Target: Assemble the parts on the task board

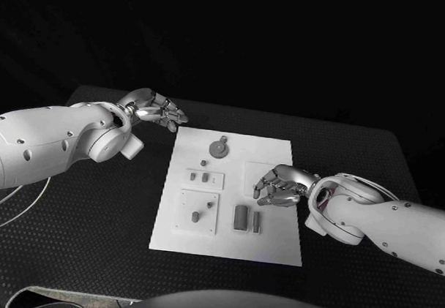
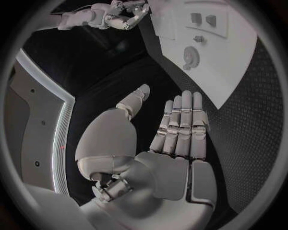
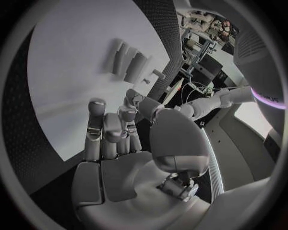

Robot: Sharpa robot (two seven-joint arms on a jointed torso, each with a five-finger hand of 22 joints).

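Black table (image 1: 86, 244) with plenty of bare room around the white task board (image 1: 266, 246) sitting dead centre, small parts (image 1: 241, 217) on it. Left hand (image 1: 155, 109) hovers off the board's 11 o'clock corner, fingers apart, empty. Right hand (image 1: 281, 185) sits over its 3 o'clock edge, fingers loosely spread, holding nothing.

Head camera looks forward and down; 2 wrist cameras (fisheye, close behind palms) share the task board (image 1: 232, 196).
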